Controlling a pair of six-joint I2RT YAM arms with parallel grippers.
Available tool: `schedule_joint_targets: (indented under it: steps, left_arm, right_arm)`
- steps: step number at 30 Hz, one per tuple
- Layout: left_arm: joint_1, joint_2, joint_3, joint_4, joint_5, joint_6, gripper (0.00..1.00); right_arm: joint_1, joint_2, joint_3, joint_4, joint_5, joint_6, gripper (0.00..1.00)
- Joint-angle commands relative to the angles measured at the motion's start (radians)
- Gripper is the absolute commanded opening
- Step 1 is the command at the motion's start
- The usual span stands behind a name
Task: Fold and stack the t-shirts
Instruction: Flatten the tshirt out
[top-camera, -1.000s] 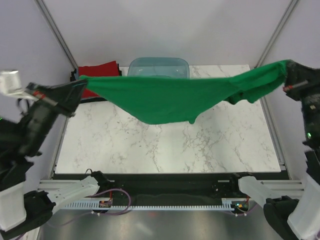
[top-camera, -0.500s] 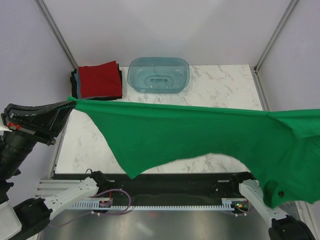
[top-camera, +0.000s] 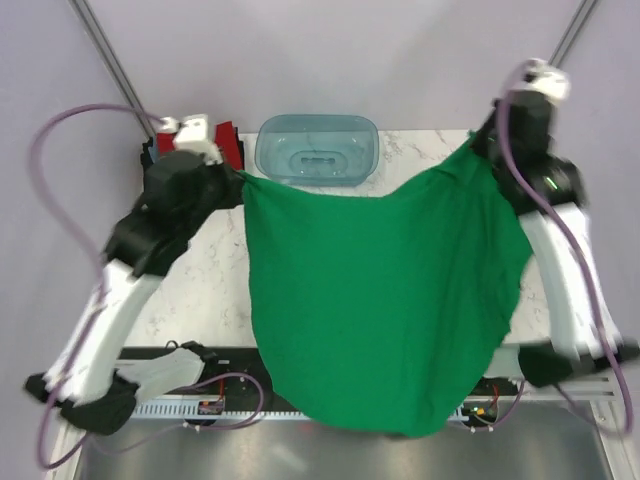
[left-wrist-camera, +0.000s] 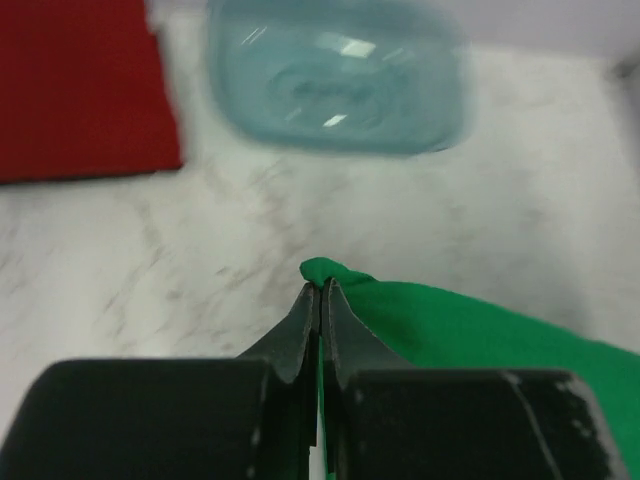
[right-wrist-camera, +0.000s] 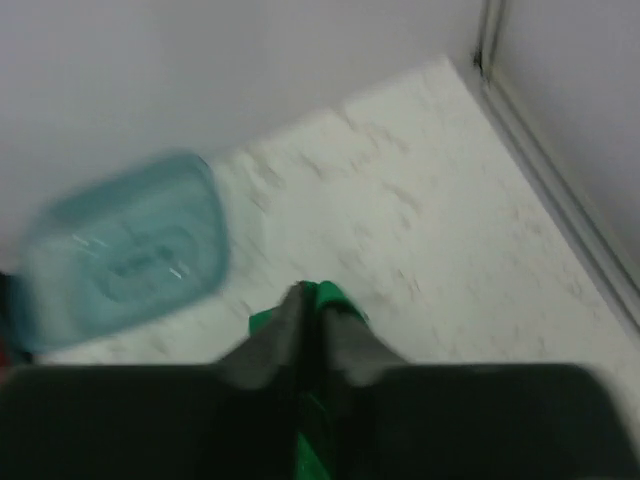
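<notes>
top external view: and the arms have swung in! half a second ago the green t-shirt (top-camera: 380, 300) was stretched wide across the frame. now it spreads down from the upper middle, over the worktop (top-camera: 200, 290) and past its near edge at the bottom. left claw (top-camera: 240, 180) is pinched tight on the upper-left corner, right claw (top-camera: 478, 145) just starting to open on the upper-right one. looks like a lay-out for folding, with no fold made yet. count: one green t-shirt, one folded red t-shirt (top-camera: 225, 138) at upper left, one teal tub (top-camera: 318, 150), two claws.

Teal tub (top-camera: 317, 149) on marble table (top-camera: 205, 290)
</notes>
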Motion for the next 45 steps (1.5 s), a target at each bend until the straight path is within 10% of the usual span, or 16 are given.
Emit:
schedule_joint_targets:
  steps: [1, 3, 4, 5, 8, 9, 22, 45]
  left_arm:
    - [0.319, 0.163, -0.226, 0.019, 0.199, -0.05, 0.02]
    - [0.4, 0.322, -0.266, 0.023, 0.308, -0.043, 0.02]
    - [0.423, 0.362, -0.261, 0.013, 0.357, -0.029, 0.04]
    - [0.422, 0.396, -0.26, 0.01, 0.373, -0.015, 0.39]
    - [0.42, 0.41, -0.3, 0.044, 0.369, -0.001, 0.92]
    - [0.42, 0.403, -0.318, 0.05, 0.352, 0.002, 0.94]
    - [0.385, 0.24, -0.559, 0.173, 0.438, -0.075, 0.92]
    - [0.328, -0.154, -1.202, 0.477, 0.336, -0.348, 0.74]
  right_arm:
    - [-0.12, 0.323, -0.148, -0.096, -0.183, 0.061, 0.34]
    - [-0.124, 0.395, -0.108, -0.1, -0.22, 0.026, 0.98]
    - [-0.122, 0.409, -0.103, -0.1, -0.215, 0.018, 0.98]
    - [-0.124, 0.396, -0.106, -0.099, -0.203, 0.015, 0.98]
    - [-0.128, 0.312, -0.178, -0.056, -0.186, 0.0, 0.98]
    - [-0.13, 0.292, -0.23, -0.042, -0.186, -0.006, 0.98]
    - [-0.134, 0.15, -0.77, 0.242, -0.471, 0.037, 0.98]
    - [-0.134, 0.899, -0.208, 0.44, -0.674, 0.161, 0.94]
